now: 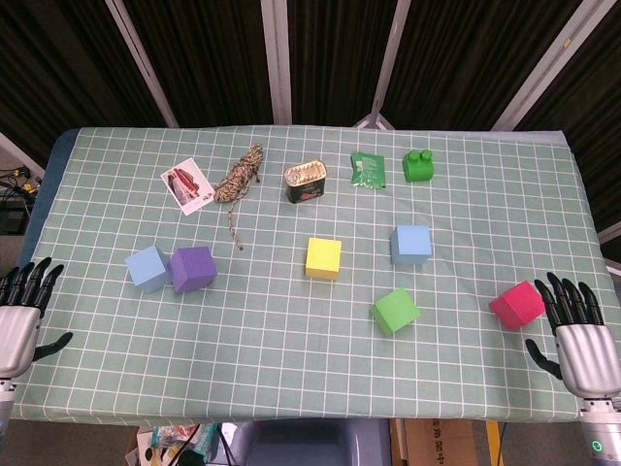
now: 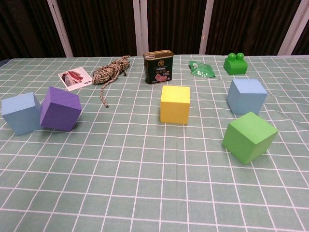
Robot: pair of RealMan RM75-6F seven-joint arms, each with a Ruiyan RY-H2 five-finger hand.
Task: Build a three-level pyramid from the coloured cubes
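Chest view: tin can [image 2: 158,67], black label, writing too small to read.

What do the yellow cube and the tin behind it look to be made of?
Yellow cube: probably foam or painted wood, with matte, even colour, no glare and slightly soft edges. Tin: metal, judging by the shiny rim and printed dark label wrapped round it.

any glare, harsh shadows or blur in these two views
Head view: even overhead light, only faint shadows beside cubes like the yellow cube; sharp throughout, backdrop dark. Chest view: soft shadows under the green cube; slight sheen on the can; far items remain reasonably sharp.
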